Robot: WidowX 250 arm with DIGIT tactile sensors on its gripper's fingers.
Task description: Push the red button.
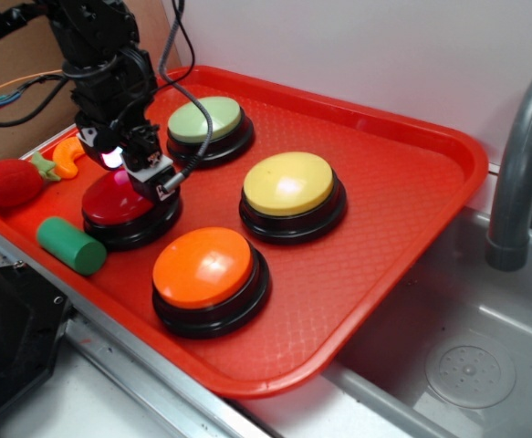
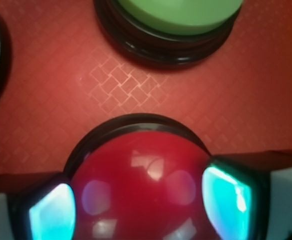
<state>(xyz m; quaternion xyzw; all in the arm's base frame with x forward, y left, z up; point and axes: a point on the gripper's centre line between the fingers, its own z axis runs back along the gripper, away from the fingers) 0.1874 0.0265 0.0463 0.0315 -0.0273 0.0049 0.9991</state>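
Note:
The red button [image 1: 118, 197], a glossy dark-red dome on a black base, sits at the left of the red tray [image 1: 402, 173]. My gripper [image 1: 136, 173] hangs right over its dome, very close to or touching it. In the wrist view the red button [image 2: 140, 180] fills the lower middle of the picture. The two fingers [image 2: 50, 215] stand apart at either side of the dome, their pads glowing cyan. My gripper [image 2: 143, 205] is open and holds nothing.
On the tray stand a green button [image 1: 204, 120] behind, a yellow button [image 1: 290, 185] to the right and an orange button [image 1: 203, 266] in front. A green cylinder [image 1: 70, 245], a fuzzy red toy [image 1: 12, 182] and an orange toy [image 1: 67, 155] lie at the left. A sink [image 1: 466, 365] and faucet [image 1: 521, 155] are on the right.

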